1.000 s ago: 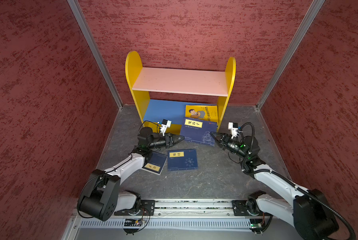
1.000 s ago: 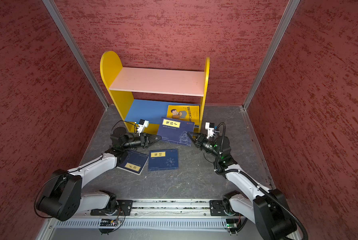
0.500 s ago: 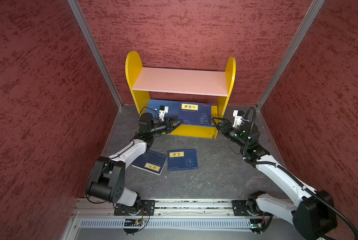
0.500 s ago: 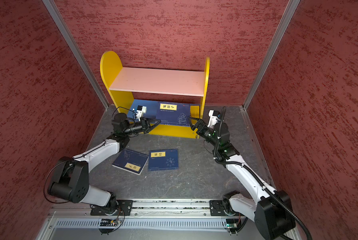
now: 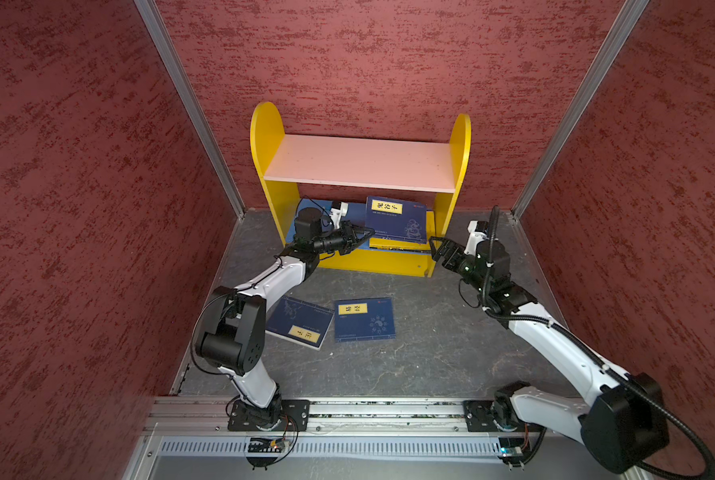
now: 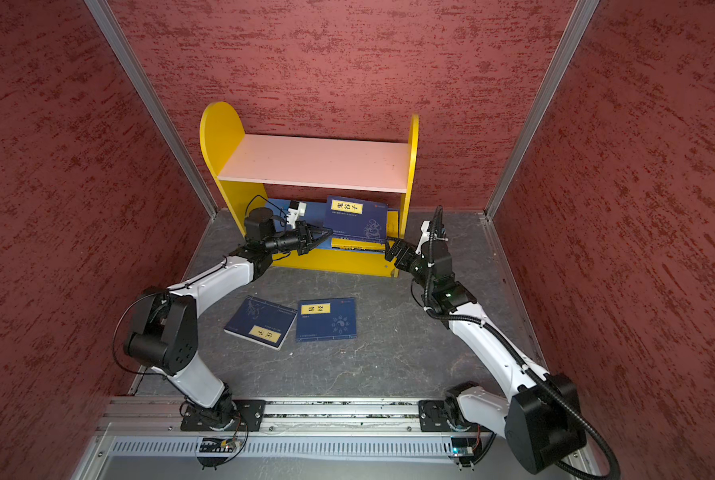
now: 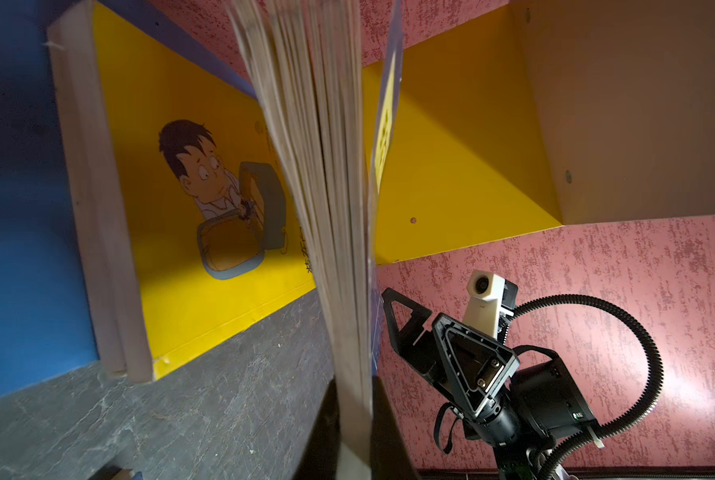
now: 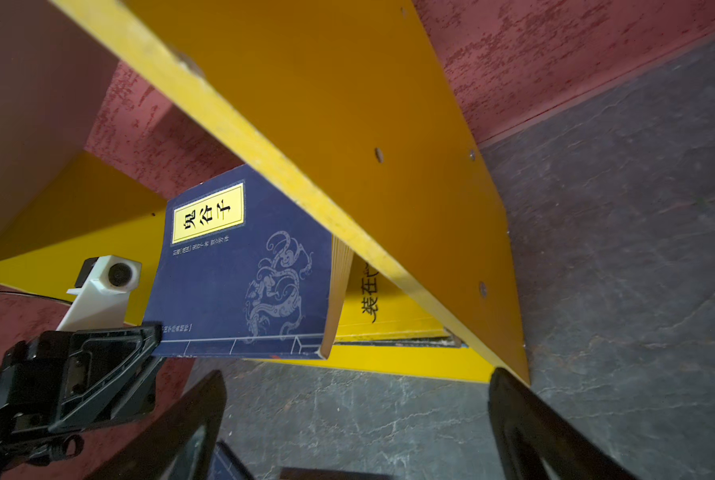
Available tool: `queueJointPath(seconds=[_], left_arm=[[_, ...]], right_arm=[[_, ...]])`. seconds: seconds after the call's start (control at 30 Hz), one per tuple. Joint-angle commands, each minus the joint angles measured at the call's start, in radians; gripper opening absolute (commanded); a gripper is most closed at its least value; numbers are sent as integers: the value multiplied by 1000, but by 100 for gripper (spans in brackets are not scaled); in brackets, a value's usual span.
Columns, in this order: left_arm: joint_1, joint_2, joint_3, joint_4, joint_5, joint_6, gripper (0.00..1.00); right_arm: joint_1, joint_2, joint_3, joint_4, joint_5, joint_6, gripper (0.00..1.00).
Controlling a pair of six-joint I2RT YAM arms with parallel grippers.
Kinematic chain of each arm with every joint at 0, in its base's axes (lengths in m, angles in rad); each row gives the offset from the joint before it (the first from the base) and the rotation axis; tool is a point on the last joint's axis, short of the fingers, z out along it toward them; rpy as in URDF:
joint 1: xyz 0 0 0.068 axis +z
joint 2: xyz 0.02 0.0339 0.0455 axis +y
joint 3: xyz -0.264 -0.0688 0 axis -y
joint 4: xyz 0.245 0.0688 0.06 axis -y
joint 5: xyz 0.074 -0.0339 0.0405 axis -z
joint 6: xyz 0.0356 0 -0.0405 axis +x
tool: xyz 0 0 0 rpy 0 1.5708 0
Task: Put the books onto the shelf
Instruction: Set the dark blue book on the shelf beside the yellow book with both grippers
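- The shelf (image 5: 266, 137) now has your navy book (image 5: 397, 220) on its lower tier, lifted off the counter (image 5: 430, 332) and leaning over the yellow book (image 7: 206, 166).
- The two navy books (image 5: 364, 318) on the counter are yet to be shelved.
- Your left pincer (image 5: 359, 240) stays clamped on the leaning book's edge.
- Your right pincer (image 5: 438, 248) has just released, its jaws wide.

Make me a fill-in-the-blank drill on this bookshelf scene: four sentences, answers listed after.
The left hand is shut on a book whose cover is ___.
The right hand has jaws standing ___.
The navy books lying on the floor number ___.
The yellow book lies on the shelf's ___ tier.
Answers: navy; open; two; lower.
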Motion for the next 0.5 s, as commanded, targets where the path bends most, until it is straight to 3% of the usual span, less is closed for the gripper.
queueJointPath(seconds=[0.0,0.47], left_arm=[[-8,36,43,0,-7,25,0],[-61,112,153,-113,-50,77,0]], right_arm=[[-4,35,42,18,97,-66,99],[-4,200,112,89,114,-67,99]])
